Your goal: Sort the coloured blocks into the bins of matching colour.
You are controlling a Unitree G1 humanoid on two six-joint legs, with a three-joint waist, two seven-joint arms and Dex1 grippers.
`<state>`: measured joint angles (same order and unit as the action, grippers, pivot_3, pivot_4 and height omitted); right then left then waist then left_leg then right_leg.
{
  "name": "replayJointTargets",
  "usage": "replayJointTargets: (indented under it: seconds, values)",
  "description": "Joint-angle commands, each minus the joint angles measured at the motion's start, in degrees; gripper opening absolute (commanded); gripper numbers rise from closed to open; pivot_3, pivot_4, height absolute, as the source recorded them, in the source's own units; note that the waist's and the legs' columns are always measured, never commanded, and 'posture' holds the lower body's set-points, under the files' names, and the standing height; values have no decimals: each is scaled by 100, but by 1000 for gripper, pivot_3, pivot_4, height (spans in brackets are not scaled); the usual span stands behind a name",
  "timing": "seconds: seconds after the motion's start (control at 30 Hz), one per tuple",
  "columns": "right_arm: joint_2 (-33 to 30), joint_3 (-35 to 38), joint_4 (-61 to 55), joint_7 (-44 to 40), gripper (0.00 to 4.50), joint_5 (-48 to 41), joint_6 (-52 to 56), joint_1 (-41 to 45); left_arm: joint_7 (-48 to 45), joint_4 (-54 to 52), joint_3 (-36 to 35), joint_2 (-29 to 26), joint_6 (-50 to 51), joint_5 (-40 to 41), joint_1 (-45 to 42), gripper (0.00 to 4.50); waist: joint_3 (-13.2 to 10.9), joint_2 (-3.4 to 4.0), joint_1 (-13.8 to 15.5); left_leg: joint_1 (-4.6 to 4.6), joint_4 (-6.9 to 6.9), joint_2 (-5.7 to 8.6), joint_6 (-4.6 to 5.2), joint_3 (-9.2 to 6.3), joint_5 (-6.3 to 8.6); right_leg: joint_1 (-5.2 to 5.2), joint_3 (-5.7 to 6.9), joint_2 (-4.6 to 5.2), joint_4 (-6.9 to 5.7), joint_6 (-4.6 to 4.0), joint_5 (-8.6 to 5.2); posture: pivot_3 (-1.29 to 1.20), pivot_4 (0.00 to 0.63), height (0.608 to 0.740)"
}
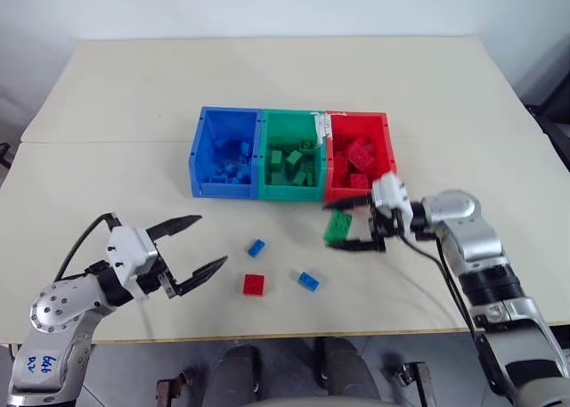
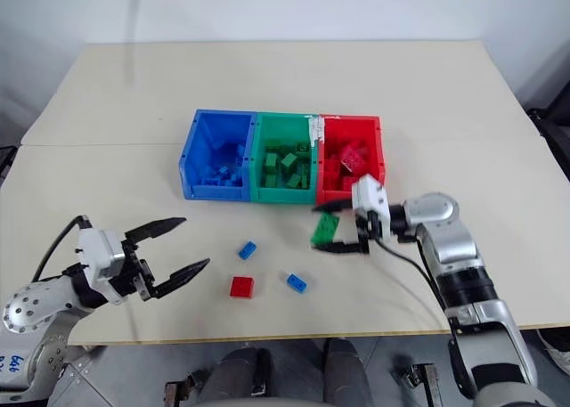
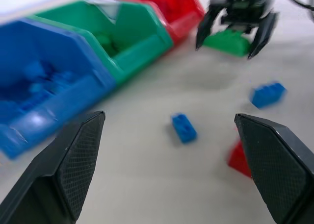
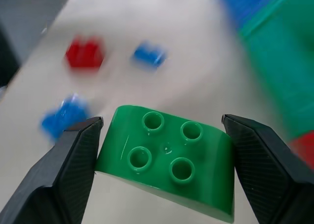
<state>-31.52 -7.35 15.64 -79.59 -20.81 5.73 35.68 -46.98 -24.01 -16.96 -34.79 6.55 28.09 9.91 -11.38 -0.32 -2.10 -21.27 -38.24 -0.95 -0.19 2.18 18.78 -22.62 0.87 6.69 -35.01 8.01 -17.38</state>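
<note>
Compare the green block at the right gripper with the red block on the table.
The green block sits tilted between the right gripper's fingers, in front of the red bin; the red block lies flat on the table, free of either gripper. The green block looks larger than the red block. One is green, the other red. Both are studded toy bricks, and both are outside the bins.

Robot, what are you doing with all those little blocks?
The right gripper holds a green block between its fingers, in front of the bins. The left gripper hangs open and empty. Two blue blocks and a red block lie on the table, unsorted.
</note>
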Motion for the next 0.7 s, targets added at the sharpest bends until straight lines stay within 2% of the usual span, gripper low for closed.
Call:
replayJointTargets:
  seconds: [0.03, 0.23, 0.3, 0.37, 0.43, 0.47, 0.6, 0.7]
  values:
    - [401, 288, -16, 850, 3583, -29, 256, 638, 253, -205, -197, 111, 49, 186, -1, 4500, 0, 0, -20, 0, 0, -3, -3, 0, -1, -2, 1, -3, 0, 0, 0, 0, 150, 740]
    - [1037, 194, 1404, 2079, 3583, 770, -90, 1877, 460, -246, -272, 157, 173, 283, -107, 4500, 0, 0, -16, -6, 5, -3, -12, 3, -5, -18, 1, -5, -34, -8, -4, 0, 150, 740]
    - [1140, 144, 1826, 2184, 3583, 957, -259, 2106, 500, -285, -281, 155, 203, 292, -123, 4500, 0, 0, 2, -9, 4, 3, -9, 4, -3, -22, 2, -1, -39, -9, -5, 0, 150, 740]
    - [1191, 144, 2052, 2178, 3583, 1032, -342, 2209, 532, -321, -288, 157, 231, 305, -126, 4500, 0, 0, 18, -16, 3, 5, -3, 4, 0, -26, 7, 2, -37, -9, -5, 0, 150, 740]
    - [1235, 195, 2156, 2141, 4295, 1016, -297, 2271, 555, -367, -331, 151, 261, 347, -98, 4500, 0, 0, 25, -25, 3, 9, 3, 5, 3, -34, 15, 7, -37, -9, -5, 0, 150, 740]
    - [1243, 219, 2160, 2106, 4480, 993, -282, 2280, 560, -385, -350, 151, 275, 364, -85, 4500, 0, 0, 22, -29, 3, 9, 7, 7, 5, -40, 18, 7, -38, -9, -5, 0, 150, 740]
    - [1154, 336, 1857, 1887, 4480, 801, -182, 2147, 537, -406, -367, 142, 318, 394, -54, 4500, 0, 0, 13, -48, 3, 8, 10, 28, 8, -73, 32, 9, -45, -9, -5, 0, 150, 740]
    - [749, 429, 1335, 1397, 4480, 593, -38, 1726, 454, -361, -327, 110, 370, 438, -79, 4500, 0, 0, 33, -77, -6, 4, 9, 32, 8, -100, 38, 6, -47, -9, -5, 0, 150, 740]
